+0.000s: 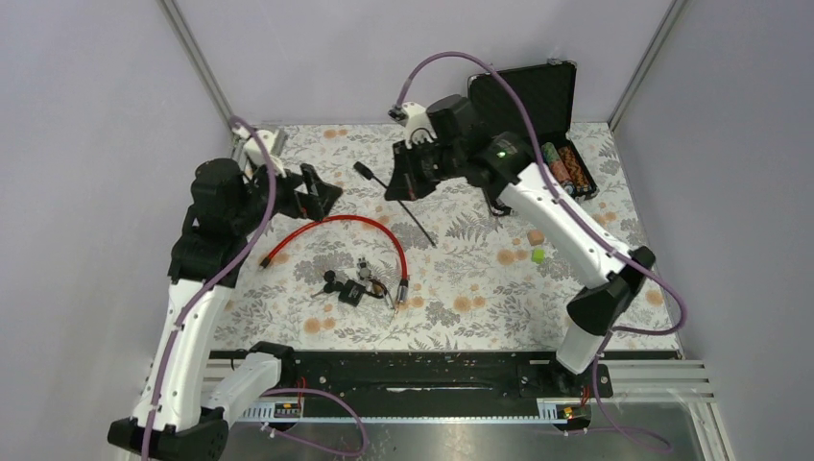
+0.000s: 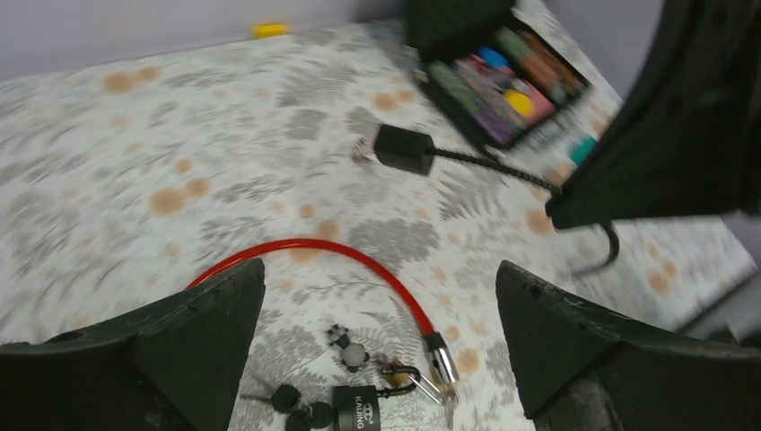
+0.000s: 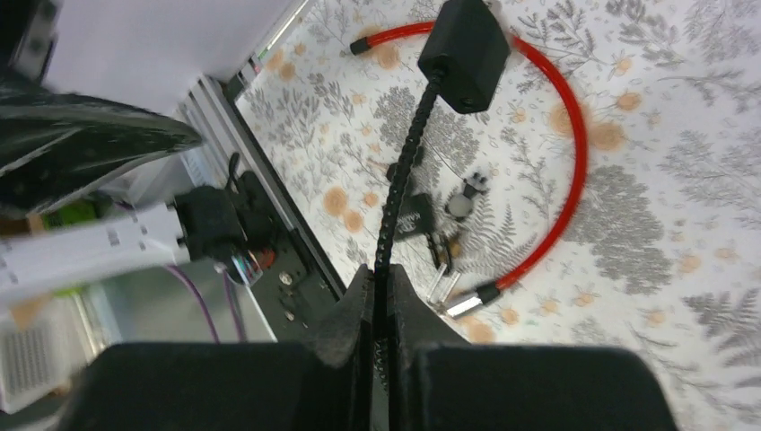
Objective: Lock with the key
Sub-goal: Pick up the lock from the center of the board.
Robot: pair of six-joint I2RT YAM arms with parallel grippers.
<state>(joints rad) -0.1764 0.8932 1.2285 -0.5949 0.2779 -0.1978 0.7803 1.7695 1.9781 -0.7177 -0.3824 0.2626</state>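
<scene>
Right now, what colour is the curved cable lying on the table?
The cable is red, with a metal end. The left wrist view shows it best.

top camera looks down; both wrist cameras share the red cable.

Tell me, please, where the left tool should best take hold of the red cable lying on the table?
Probably the red cable at the crown of its arc, coming straight down with the open left tool straddling it. It lies flat there with room either side, whereas its metal end sits crowded against the padlock and keys.
</scene>
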